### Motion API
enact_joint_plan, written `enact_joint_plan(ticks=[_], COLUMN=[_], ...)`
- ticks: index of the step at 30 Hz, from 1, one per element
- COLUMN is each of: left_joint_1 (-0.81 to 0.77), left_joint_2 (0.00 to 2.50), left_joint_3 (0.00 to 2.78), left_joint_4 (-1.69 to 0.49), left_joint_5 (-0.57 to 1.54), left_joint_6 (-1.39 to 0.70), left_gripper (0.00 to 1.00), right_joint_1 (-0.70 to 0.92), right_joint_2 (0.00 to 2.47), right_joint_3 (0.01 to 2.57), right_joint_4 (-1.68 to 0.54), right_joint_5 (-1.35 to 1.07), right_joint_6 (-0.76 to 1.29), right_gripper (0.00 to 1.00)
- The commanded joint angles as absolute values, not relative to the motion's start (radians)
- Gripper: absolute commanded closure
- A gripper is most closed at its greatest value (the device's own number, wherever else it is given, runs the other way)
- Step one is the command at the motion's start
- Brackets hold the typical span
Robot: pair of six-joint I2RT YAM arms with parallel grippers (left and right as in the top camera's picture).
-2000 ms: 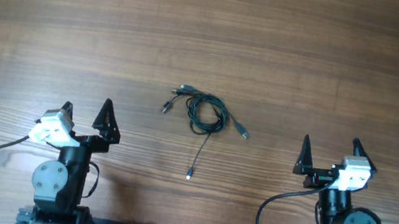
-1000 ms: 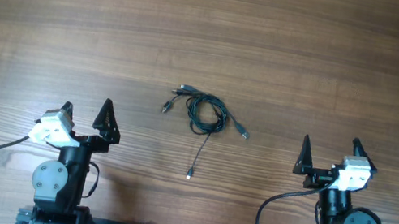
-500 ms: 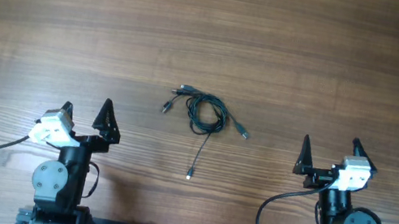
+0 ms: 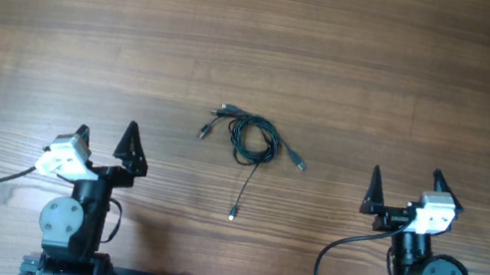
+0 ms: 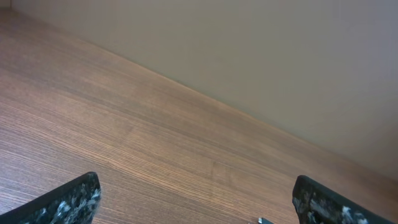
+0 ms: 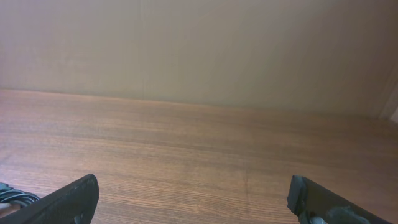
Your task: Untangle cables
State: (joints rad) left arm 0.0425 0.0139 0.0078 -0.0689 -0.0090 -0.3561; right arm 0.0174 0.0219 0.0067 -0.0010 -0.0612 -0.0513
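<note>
Cables lie in one small knot near the middle of the counter, and we judge the untangling not yet begun. The thin black cords loop over one another in a tight coil. A few grey plug ends poke out to the upper left and one to the right. A single strand trails down toward the robot and ends in a plug. We see no cord drawn free of the bundle, so all the work is left: each one has to be picked out and laid apart from the others.

The left end effector stands wide open and holds nothing, below and to the left of the knot and well apart from it. The right end effector is likewise spread wide and empty, below and to the right, also well apart. The knot sits roughly midway between the two and farther from the robot's base than either. We take the upper-left plug ends to be nearest the left end effector and the plug on the right nearest the right one.

Between its dark fingers the left wrist view shows only bare wood, a plain wall and a plug's tip at the bottom edge. The right wrist view catches a scrap of black cord at its lower left corner
</note>
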Motion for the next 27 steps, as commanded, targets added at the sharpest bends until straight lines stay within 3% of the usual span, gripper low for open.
enact_joint_plan(ticks=[1, 13, 27], left_joint_1=[0.052, 0.052, 0.031], left_joint_2=[0.022, 0.254, 0.829], left_joint_3=[0.019, 0.257, 0.902], left_joint_4=[-0.099, -0.294, -0.712], left_joint_5=[-0.007, -0.004, 0.153], left_joint_6=[-0.352, -0.351, -0.289], left_gripper=[0.00, 0.00, 0.00], right_joint_1=[0.020, 0.020, 0.020], right_joint_2=[0.010, 0.010, 0.010], right_joint_3=[0.006, 0.006, 0.006], right_joint_4=[0.000, 0.001, 0.000], right_joint_5=[-0.052, -0.052, -0.052], right_joint_6=[-0.064, -0.064, -0.064], right_gripper=[0.00, 0.00, 0.00])
